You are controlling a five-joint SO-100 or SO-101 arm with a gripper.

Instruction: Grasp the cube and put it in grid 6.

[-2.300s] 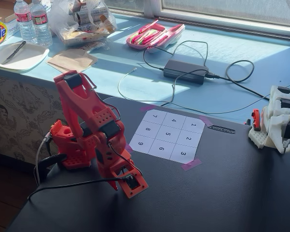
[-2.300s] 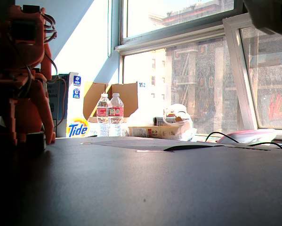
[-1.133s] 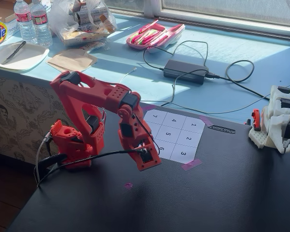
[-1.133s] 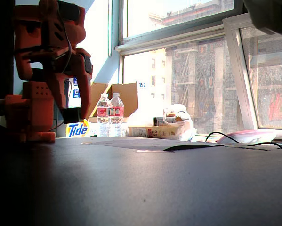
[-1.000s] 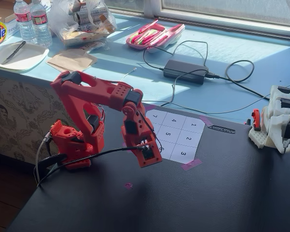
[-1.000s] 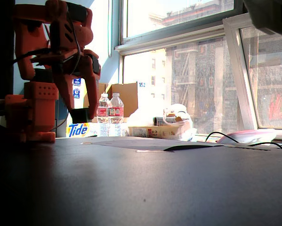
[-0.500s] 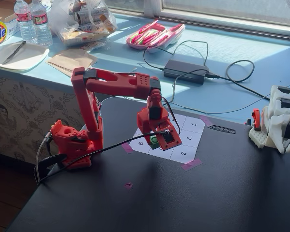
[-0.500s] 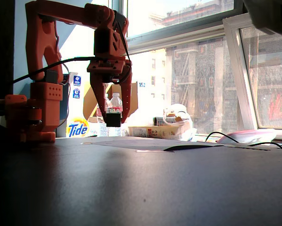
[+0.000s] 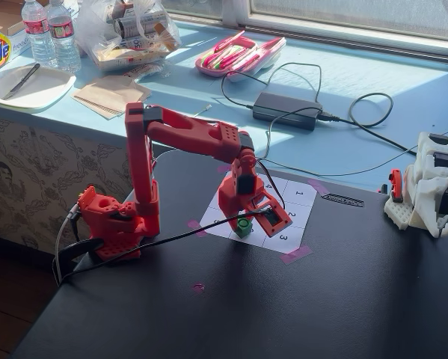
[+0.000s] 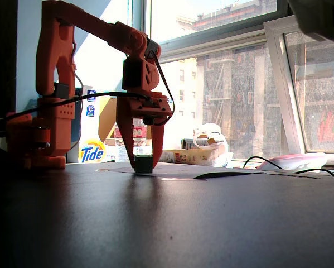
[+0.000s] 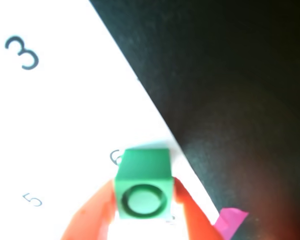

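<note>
Cube (image 11: 142,184) between claw (image 11: 142,210) fingers, on grid sheet (image 11: 64,140).

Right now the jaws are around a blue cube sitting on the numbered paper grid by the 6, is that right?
Not quite: the cube is green, not blue, as the wrist view shows. The rest holds: the jaws sit either side of it on the numbered paper grid, beside the 6.

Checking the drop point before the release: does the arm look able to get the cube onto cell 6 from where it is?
Probably yes. The end effector holds the green cube right at the printed 6 on the grid sheet, low over the paper, with nothing in between.
</note>
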